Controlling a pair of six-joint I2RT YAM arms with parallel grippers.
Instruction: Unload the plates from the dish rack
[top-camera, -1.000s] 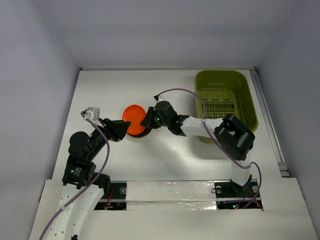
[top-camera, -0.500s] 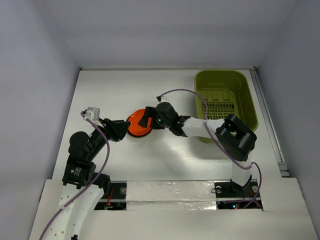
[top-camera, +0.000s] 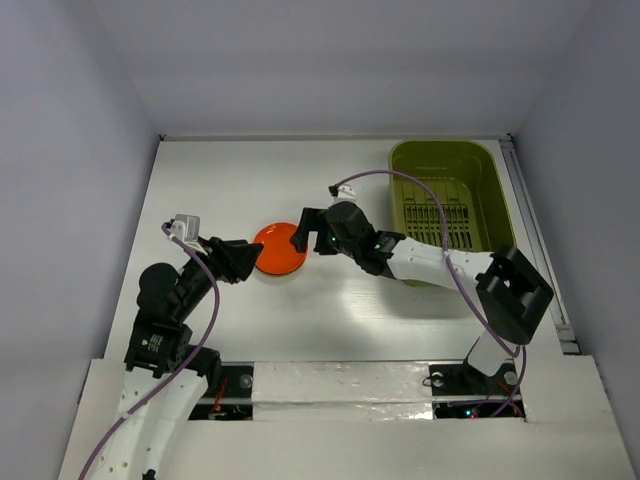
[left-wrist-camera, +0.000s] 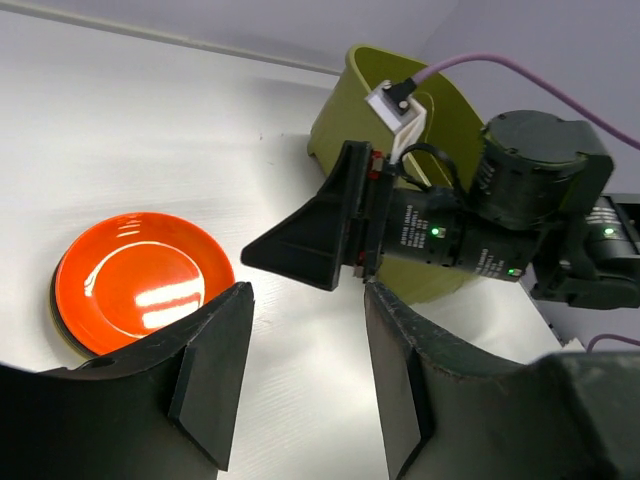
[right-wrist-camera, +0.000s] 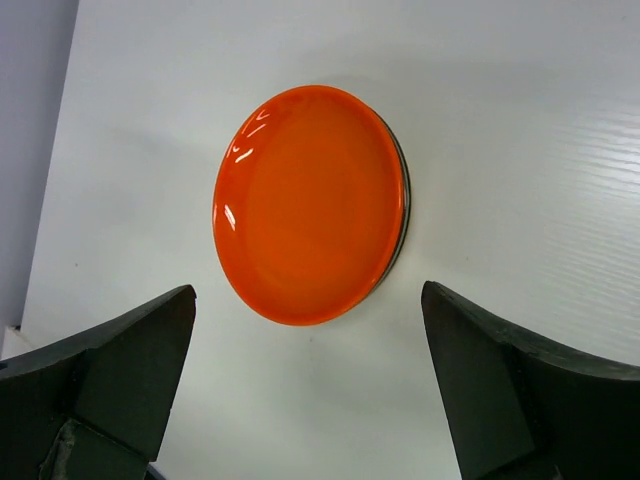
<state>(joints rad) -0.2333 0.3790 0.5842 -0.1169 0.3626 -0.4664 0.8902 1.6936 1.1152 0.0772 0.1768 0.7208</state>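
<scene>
The orange-red plate (top-camera: 279, 249) lies flat on the white table (top-camera: 220, 180), a little left of the middle of the top view. A dark rim (right-wrist-camera: 403, 215) shows just under its edge. The right gripper (top-camera: 303, 232) stands just right of the plate with its jaws spread wide and nothing between them. The left gripper (top-camera: 246, 261) is just beside the plate's left edge, its jaws partly apart and also holding nothing. The olive-green dish rack (top-camera: 500, 205) sits in the upper right of the frame.

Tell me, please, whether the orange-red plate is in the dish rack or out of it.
Out: the orange-red plate lies on the table, left of the dish rack.
</scene>
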